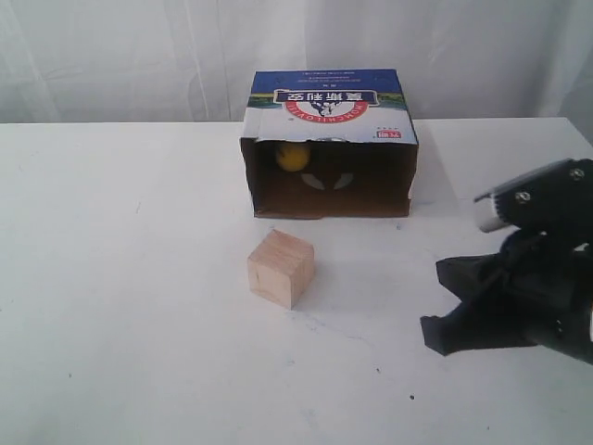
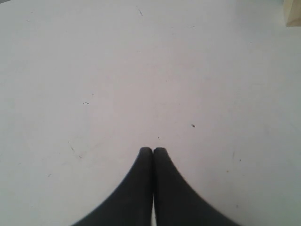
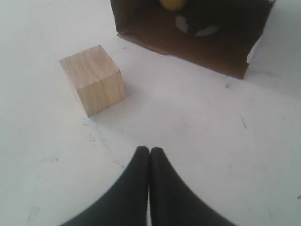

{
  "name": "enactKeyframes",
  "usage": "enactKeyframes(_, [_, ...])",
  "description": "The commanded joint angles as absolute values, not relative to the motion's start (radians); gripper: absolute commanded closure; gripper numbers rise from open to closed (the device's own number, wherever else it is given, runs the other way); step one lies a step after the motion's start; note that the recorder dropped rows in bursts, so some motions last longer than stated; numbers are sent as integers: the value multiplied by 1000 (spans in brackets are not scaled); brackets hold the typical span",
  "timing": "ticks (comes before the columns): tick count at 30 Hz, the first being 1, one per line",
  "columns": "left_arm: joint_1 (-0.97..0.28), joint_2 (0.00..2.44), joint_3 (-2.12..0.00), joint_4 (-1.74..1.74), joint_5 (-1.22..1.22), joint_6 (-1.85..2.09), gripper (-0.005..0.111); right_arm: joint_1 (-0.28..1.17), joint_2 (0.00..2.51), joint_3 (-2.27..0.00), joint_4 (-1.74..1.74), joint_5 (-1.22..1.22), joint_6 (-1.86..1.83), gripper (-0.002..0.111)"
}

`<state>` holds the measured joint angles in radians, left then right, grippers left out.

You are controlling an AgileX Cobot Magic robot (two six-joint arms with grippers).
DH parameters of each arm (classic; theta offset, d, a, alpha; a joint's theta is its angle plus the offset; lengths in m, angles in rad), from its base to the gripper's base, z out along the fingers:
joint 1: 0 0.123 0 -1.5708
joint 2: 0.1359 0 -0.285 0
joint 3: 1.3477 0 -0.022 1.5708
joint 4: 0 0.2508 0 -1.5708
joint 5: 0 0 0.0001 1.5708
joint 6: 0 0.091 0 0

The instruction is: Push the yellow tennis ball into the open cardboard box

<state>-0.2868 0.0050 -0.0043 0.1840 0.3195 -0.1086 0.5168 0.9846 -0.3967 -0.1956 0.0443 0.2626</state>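
Observation:
The yellow tennis ball (image 1: 290, 156) lies inside the open cardboard box (image 1: 329, 111), at the left of its dark interior. The right wrist view shows the yellow tennis ball (image 3: 172, 4) at the picture's edge, inside the open cardboard box (image 3: 214, 54). My right gripper (image 1: 434, 306) hovers over the table, in front of the box and to its right, well apart from it. In its own view the right gripper (image 3: 149, 150) is shut on nothing. My left gripper (image 2: 153, 149) is also shut and empty, above bare table; the exterior view does not show it.
A light wooden cube (image 1: 280, 267) stands on the white table (image 1: 120, 278) in front of the box mouth, left of my right gripper. This wooden cube (image 3: 92, 78) also shows in the right wrist view, and its corner (image 2: 292, 13) in the left. White curtains hang behind.

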Motion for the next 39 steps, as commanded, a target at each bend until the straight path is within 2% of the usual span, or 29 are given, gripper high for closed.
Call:
enactKeyframes(1, [-292,0,0,187,330,-106,107,508,846,-305,-176,21,267,108])
enactKeyframes(7, [-292,0,0,187,330,-106,107,408,584,-147,-170,21,267,108])
enactKeyframes(16, [-292,0,0,187,330,-106,107,307,351,0,0,20,267,108])
enactKeyframes(33, [-292,0,0,187,330,-106,107,287,78,0,0,320,267,108])
enactKeyframes(39, [-292,0,0,187,330,-106,107,287,19,0,-57,330,267,108])
